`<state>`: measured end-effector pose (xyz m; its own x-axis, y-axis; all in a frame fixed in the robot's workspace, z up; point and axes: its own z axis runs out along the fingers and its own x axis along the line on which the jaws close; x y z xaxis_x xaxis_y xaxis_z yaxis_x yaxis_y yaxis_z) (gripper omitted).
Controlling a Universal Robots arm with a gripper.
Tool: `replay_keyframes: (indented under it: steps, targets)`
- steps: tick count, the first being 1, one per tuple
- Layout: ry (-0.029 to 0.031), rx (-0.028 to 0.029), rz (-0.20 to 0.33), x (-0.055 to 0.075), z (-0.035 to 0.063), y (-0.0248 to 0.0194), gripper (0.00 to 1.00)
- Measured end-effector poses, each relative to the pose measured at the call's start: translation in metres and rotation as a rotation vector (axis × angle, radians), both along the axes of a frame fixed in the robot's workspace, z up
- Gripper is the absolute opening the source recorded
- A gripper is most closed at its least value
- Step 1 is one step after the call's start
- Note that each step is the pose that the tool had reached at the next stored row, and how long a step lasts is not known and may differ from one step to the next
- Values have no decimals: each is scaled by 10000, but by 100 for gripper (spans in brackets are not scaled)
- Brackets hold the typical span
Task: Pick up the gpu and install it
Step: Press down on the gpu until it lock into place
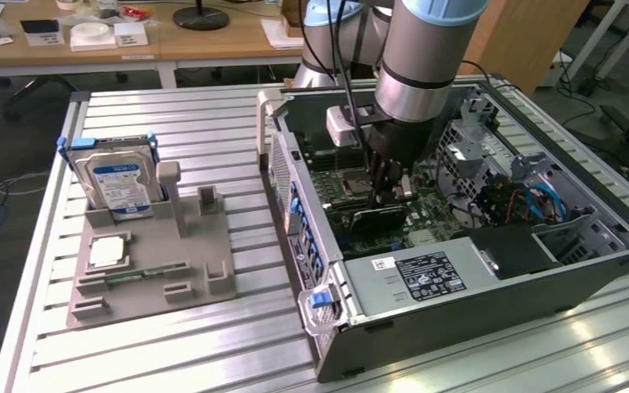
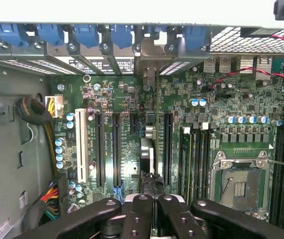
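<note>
We see gripper (image 2: 154, 209) fingers shut and pressing on top of gpu (image 2: 148, 157), card standing edge-on in motherboard (image 2: 221, 107) slot, mid computer case (image 1: 490, 282). Install step in hand, we judge; next move calls for pressing card down along its top edge. Farther off, hard drive (image 1: 115, 184) in grey holder near tabletop's edge.

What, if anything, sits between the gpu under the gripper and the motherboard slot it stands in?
Nothing visible does. The gripper is shut and pushes on the gpu, which stands in its slot inside the open computer case. In the wrist view the gpu stands in a slot on the motherboard, and the long black slots beside it look bare.
</note>
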<state>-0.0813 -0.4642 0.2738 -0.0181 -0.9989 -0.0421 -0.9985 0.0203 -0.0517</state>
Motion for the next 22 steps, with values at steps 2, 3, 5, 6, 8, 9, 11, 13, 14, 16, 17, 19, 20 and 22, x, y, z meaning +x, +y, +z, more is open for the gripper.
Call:
replay_keyframes:
  steps: [2,3,5,6,8,9,11,13,14,16,17,19,20,22]
  targets:
    - [0,0,1,0,0,0,11]
    - [0,-2,0,-6,1,0,11]
    - [-2,-2,1,-68,1,-1,11]
    - [-6,-1,-1,-113,0,0,11]
    - [-15,0,0,-199,0,0,11]
    - [-17,-1,0,-231,0,0,11]
    - [-17,-1,4,-263,0,0,11]
    - [-17,0,10,-274,0,0,11]
    - [-16,0,11,-277,0,0,11]
    - [31,0,12,-287,0,1,11]
    - [85,-1,12,-289,0,2,11]
    - [221,1,11,-291,0,3,11]
    - [301,1,10,-291,0,4,11]
    - [458,0,11,-290,0,4,11]
